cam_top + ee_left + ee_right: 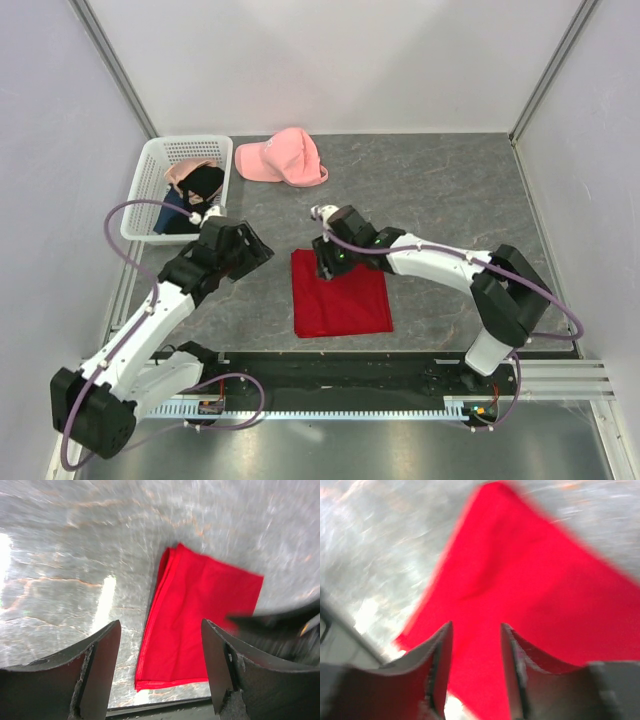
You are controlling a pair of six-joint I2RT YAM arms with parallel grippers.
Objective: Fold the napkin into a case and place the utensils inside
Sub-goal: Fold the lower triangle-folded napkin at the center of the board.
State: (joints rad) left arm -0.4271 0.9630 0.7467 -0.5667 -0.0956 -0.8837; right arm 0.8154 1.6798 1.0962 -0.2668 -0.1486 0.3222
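The red napkin [340, 295] lies flat on the grey table, folded into a layered rectangle. It also shows in the left wrist view [200, 615] and in the right wrist view [530, 595]. My right gripper [325, 268] hovers over the napkin's far left corner, jaws open with nothing between them [476, 645]. My left gripper [262, 250] is open and empty, left of the napkin above bare table [160, 650]. No orange utensils are in view.
A pink cap [283, 158] lies at the back of the table. A white basket [160, 160] with black and blue garments stands at the back left. A black rail [340, 365] runs along the near table edge.
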